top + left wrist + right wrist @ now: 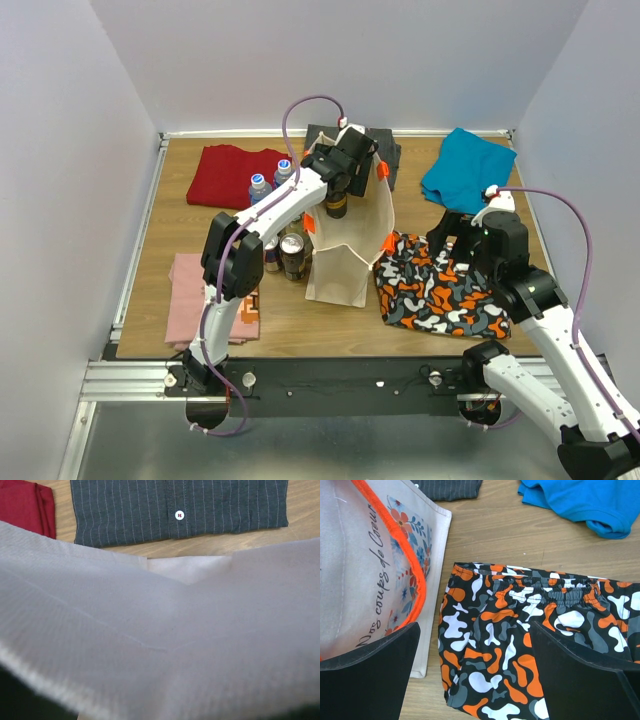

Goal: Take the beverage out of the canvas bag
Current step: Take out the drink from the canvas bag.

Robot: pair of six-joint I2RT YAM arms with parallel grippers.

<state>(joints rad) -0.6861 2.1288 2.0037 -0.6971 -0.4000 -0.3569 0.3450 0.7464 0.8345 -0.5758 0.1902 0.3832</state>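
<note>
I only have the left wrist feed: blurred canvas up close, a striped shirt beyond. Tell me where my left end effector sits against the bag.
Observer: On the top camera, the left end effector reaches down into the open mouth of the canvas bag, which stands upright.
Operator: Report what's inside it.
Observer: A dark beverage shows in the opening, directly below that end effector. I can't tell whether it is touched.
Operator: Now give me the right arm.
Observer: The right end effector is open and holding nothing. It sits above the patterned shorts, just right of the bag.
</note>
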